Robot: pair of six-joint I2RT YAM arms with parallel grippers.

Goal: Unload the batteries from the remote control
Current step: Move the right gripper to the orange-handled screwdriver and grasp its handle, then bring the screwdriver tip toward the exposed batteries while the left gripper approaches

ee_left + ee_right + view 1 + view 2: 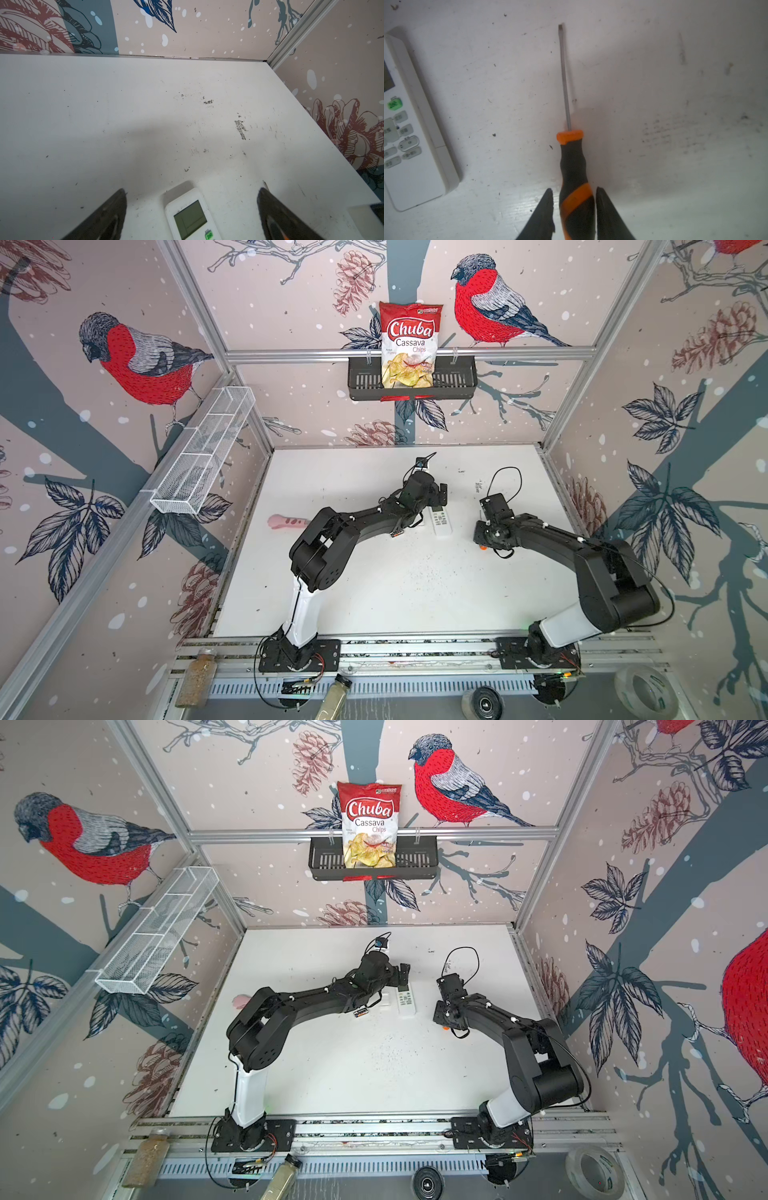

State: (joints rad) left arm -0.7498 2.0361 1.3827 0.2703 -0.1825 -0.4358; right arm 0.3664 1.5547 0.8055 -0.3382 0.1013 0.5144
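At least one battery (pixel 360 1013) is loose just beside remote (pixel 406 1002), under left arm. Others not visible and remote is face-up, so unload looks partial. Left gripper (pixel 192 189) wide open, empty, well above remote's display end. Right gripper (pixel 574 189) narrowed around screwdriver (pixel 572 162) handle near remote; can't tell if clamped.

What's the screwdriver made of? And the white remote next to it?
The screwdriver has a handle that looks like matte black rubber or plastic with orange bands, going by its soft moulded curves. The thin shaft is grey with a dull shine, so probably steel. The remote looks like smooth white hard plastic, slightly glossy. Its buttons may be rubbery, but that's hard to tell.
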